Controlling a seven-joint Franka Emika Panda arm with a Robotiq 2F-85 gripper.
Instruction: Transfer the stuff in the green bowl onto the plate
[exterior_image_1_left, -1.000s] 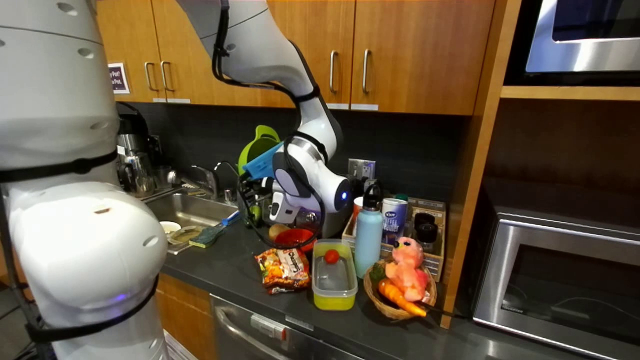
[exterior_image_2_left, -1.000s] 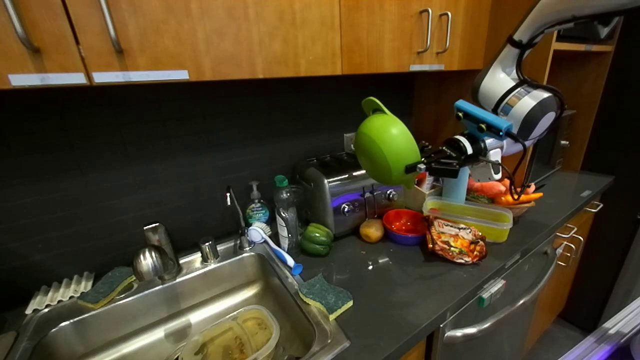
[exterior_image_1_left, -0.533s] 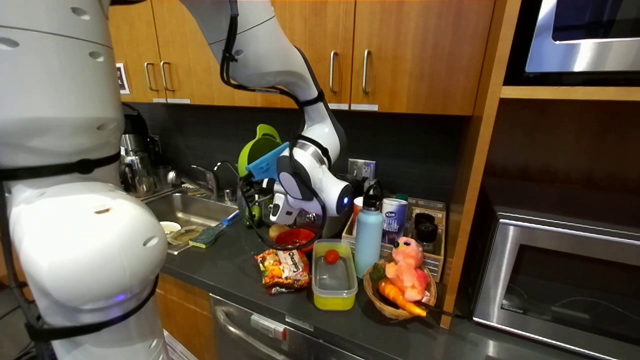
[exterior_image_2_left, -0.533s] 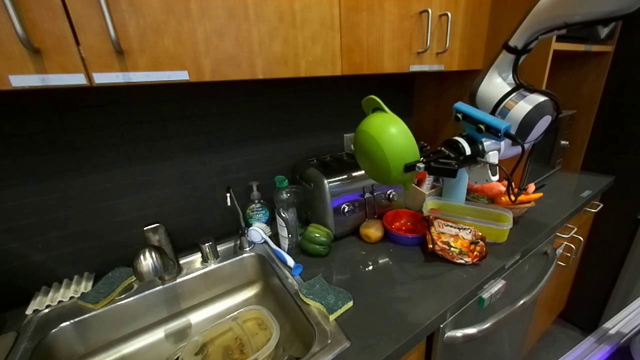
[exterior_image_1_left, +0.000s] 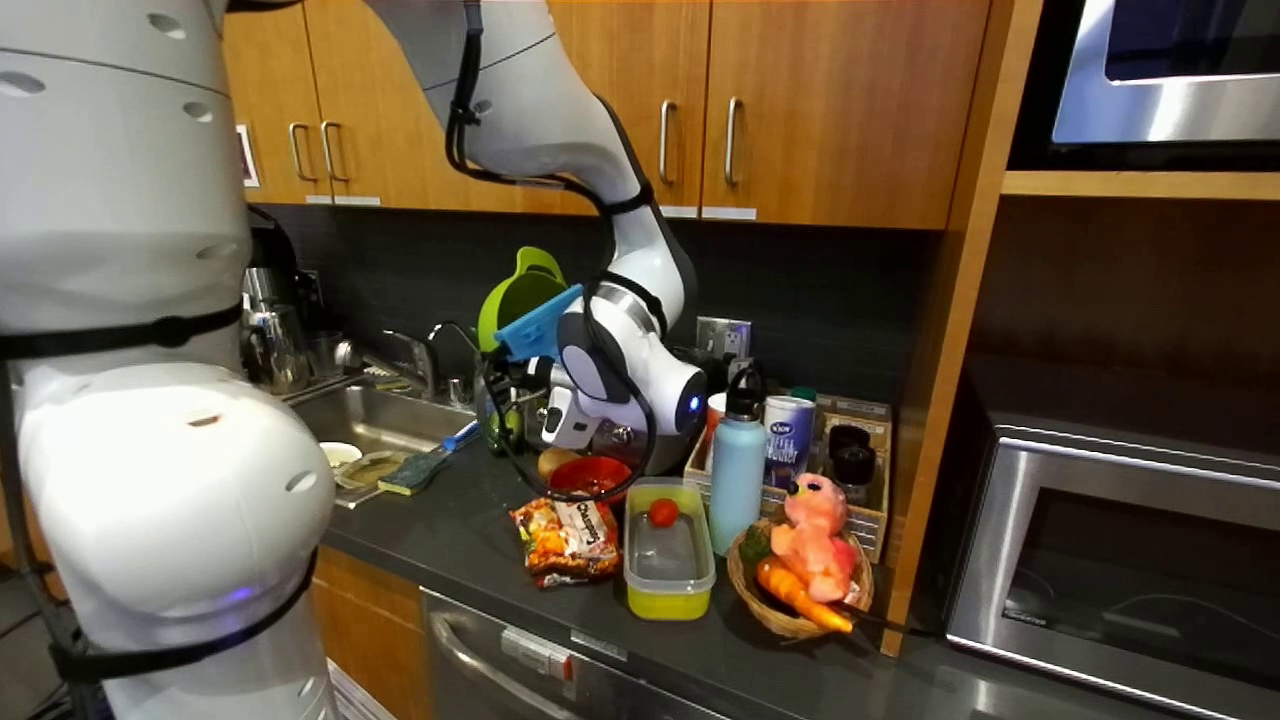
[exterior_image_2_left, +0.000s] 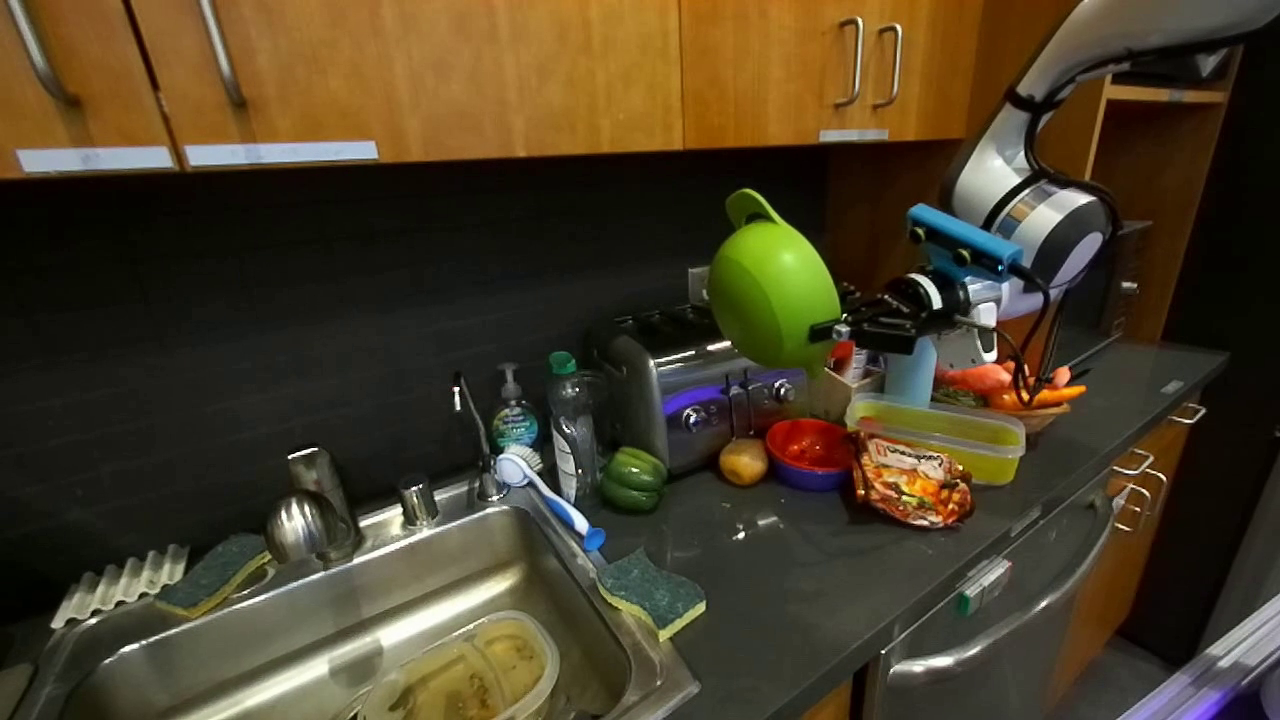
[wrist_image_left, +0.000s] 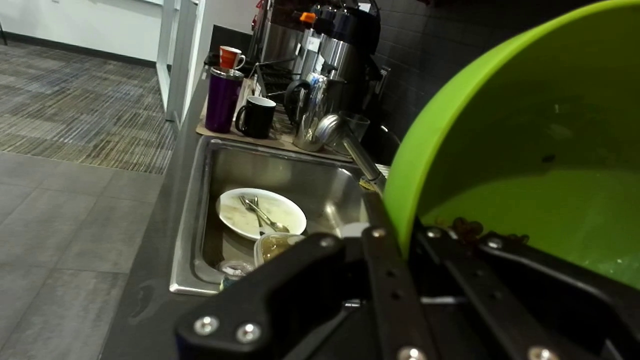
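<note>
My gripper (exterior_image_2_left: 828, 334) is shut on the rim of the green bowl (exterior_image_2_left: 770, 298) and holds it in the air in front of the toaster. The bowl is tipped steeply, with its handle upward. It also shows in an exterior view (exterior_image_1_left: 508, 300), partly behind the gripper's blue mount. In the wrist view the bowl's rim (wrist_image_left: 425, 125) passes between the fingers (wrist_image_left: 400, 227). Dark reddish round bits (wrist_image_left: 467, 229) lie low inside the bowl, partly hidden by a finger. A white plate (wrist_image_left: 292, 212) with a fork and a spoon lies in the sink, in the wrist view.
Below the bowl stand a toaster (exterior_image_2_left: 640, 400), red and blue stacked bowls (exterior_image_2_left: 810, 450), a round brown item (exterior_image_2_left: 743, 462) and a snack packet (exterior_image_2_left: 912, 485). A clear box (exterior_image_1_left: 668, 560), bottle (exterior_image_1_left: 737, 490) and basket (exterior_image_1_left: 770, 615) stand beside. The sink (exterior_image_2_left: 580, 600) has a faucet (exterior_image_2_left: 310, 515).
The bowl and gripper have stayed at about the same height. The arm has shifted a little to the right in an exterior view. The grip on the bowl stays the same.
</note>
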